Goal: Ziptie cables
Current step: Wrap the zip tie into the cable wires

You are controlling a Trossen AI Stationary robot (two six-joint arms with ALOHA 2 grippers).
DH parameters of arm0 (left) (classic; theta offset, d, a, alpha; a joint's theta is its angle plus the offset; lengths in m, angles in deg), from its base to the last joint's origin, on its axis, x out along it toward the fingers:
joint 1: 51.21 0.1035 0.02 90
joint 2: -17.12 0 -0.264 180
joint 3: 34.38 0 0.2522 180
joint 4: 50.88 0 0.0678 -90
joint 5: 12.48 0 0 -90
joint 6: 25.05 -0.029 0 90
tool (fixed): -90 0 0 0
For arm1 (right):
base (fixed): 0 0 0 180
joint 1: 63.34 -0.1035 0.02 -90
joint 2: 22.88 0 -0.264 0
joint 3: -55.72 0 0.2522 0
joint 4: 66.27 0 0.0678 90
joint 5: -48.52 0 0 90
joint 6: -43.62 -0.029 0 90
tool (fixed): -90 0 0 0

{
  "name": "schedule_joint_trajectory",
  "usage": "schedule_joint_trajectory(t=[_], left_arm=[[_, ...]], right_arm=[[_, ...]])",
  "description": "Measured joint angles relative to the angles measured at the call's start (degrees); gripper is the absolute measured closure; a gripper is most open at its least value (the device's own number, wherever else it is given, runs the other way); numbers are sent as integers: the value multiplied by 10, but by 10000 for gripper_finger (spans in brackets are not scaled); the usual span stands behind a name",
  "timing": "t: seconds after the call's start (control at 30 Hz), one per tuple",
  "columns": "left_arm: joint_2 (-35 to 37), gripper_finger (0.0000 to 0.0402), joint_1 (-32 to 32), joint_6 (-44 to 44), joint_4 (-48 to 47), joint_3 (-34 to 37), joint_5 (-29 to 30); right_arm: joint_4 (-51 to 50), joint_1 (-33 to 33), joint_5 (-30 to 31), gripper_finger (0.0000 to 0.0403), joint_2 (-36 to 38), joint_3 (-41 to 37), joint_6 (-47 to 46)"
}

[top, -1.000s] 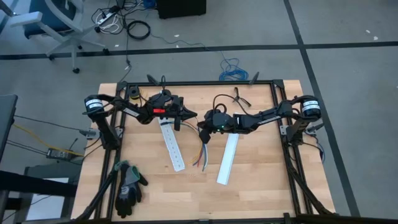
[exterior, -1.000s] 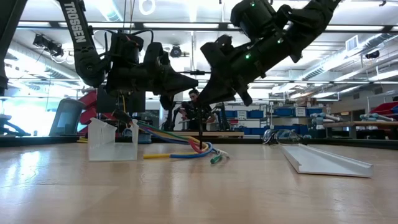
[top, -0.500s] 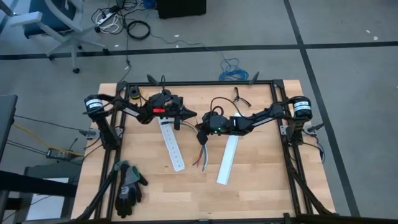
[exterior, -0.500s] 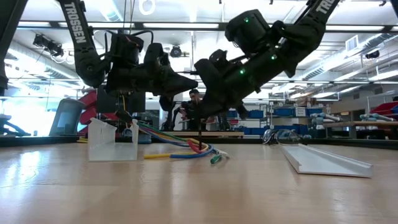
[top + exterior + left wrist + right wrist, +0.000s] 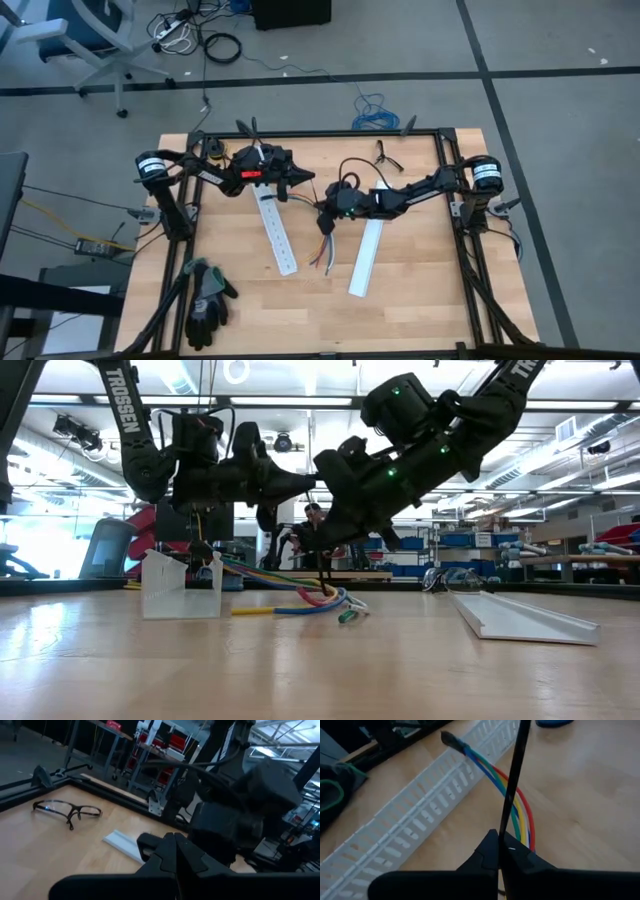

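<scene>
The cables [image 5: 326, 248], a loose bundle of coloured wires, lie on the wooden table at its middle. In the right wrist view the cables [image 5: 495, 775] run toward the white perforated strip [image 5: 420, 815], and their dark end [image 5: 451, 739] lies on it. My right gripper [image 5: 322, 212] hovers just above the bundle, shut on a thin dark strip [image 5: 515, 775]. To its left and higher up, my left gripper [image 5: 308, 179] is shut, points level toward the right arm and has the strip's other end between its fingers [image 5: 175, 840]. My right gripper pinches the thin dark strip between its two fingertips [image 5: 492, 851]. The fingers slant down from the table's right side. The strip [image 5: 322, 572] runs on past the fingertips and down to the cables [image 5: 300, 600], crossing over them.
The perforated strip [image 5: 275, 225] lies left of the cables and a plain white strip [image 5: 367, 255] lies right of them. Dark gloves [image 5: 207, 300] sit at the near left corner. Glasses [image 5: 385, 155] lie near the far edge. A black frame [image 5: 440, 140] borders the table.
My right gripper has sunk toward the cables, the dark strip with it. My left gripper has swung slightly toward the far edge. The cables have stayed where they were.
</scene>
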Motion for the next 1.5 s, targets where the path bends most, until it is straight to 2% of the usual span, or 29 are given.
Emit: schedule_joint_trajectory(t=[0.6, 0.93, 1.17, 1.33, 1.5], left_arm=[[2, 401, 1, 10, 3, -34, 25], [2, 401, 2, 6, 7, -35, 68], [2, 401, 7, 6, 11, -35, 70], [4, 391, 9, 6, 16, -36, 27], [5, 361, 10, 8, -7, -35, -9]], right_arm=[[-115, -17, 7, 403, -1, -2, -48], [-162, -29, 29, 403, -2, -2, -70], [-173, -29, 35, 403, -2, -2, -78], [-151, -33, 44, 396, -3, -4, -54], [-110, -36, 41, 362, -4, -4, -16]])
